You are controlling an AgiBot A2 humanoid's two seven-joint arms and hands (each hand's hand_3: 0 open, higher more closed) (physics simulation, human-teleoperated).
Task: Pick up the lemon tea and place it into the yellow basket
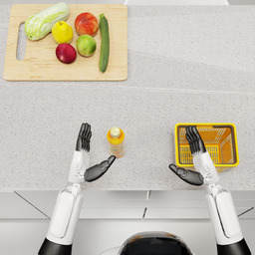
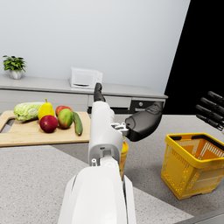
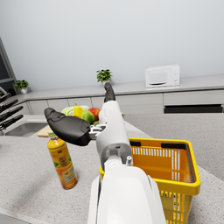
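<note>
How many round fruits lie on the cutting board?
4: yellow one beside the cabbage, red-orange one beside the cucumber, dark red one and green one below them. None seems hidden.

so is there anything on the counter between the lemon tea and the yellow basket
No. In the head view the stretch between the lemon tea and the yellow basket is bare counter; only the right hand is near the basket.
</note>
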